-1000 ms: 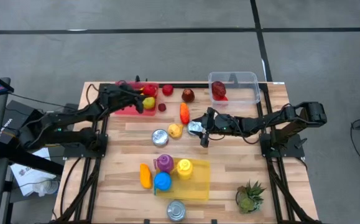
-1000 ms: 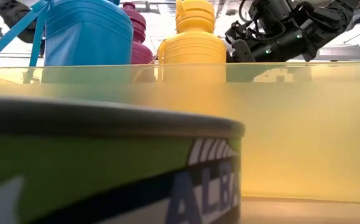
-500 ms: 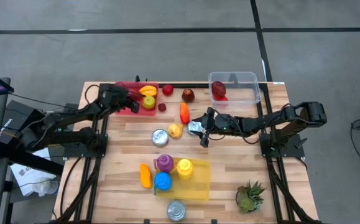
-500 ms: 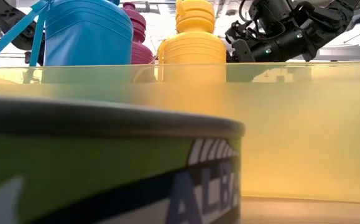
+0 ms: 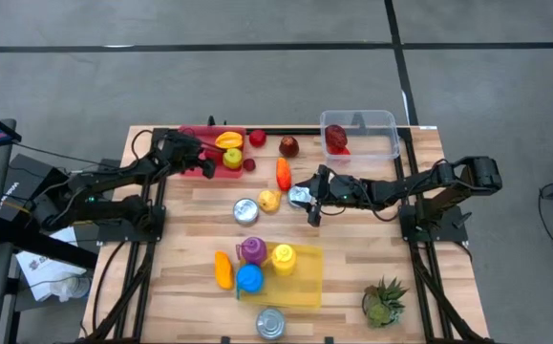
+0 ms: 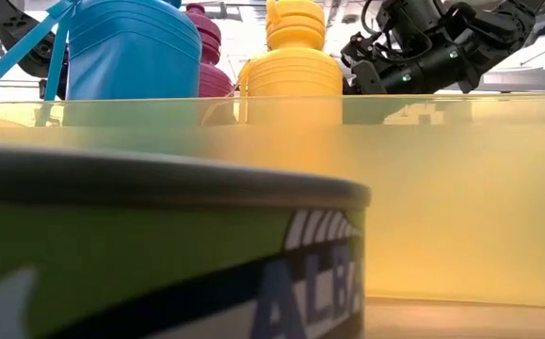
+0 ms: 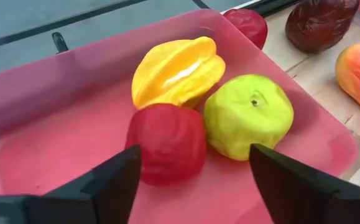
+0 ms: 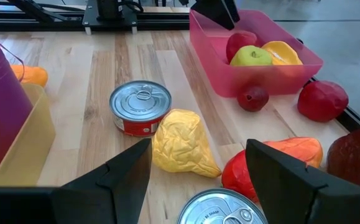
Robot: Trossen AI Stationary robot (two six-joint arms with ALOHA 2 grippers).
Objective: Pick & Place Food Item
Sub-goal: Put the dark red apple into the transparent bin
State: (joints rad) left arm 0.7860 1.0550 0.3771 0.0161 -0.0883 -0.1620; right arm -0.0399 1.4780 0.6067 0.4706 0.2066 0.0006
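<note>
A pink bin (image 7: 55, 143) at the table's far left holds a yellow starfruit (image 7: 176, 68), a green apple (image 7: 249, 115) and a red fruit (image 7: 166, 143), all resting on its floor. My left gripper (image 7: 193, 152) is open, tipped down into the bin (image 5: 204, 167), with the red fruit just ahead between its fingers. My right gripper (image 8: 198, 146) stands open at the table's middle (image 5: 305, 199). It is above a silver can (image 8: 220, 208), facing a yellow food item (image 8: 183, 149). My right gripper has the silver can's top (image 8: 198, 211) low between its fingers; I cannot tell whether a finger touches it.
Loose foods lie between the bins: an orange-red piece (image 5: 283, 173), a dark red one (image 5: 288, 146) and two small red ones. A clear bin (image 5: 376, 124) holds a red item. Another can (image 5: 245, 211), a yellow bin (image 5: 300, 287) with bottles and a plant (image 5: 383, 302) stand nearer.
My left gripper has sunk into the pink bin, tipped downward and drawn back a little toward the table's left edge. The red fruit now lies on the bin's floor beside the starfruit and green apple.
</note>
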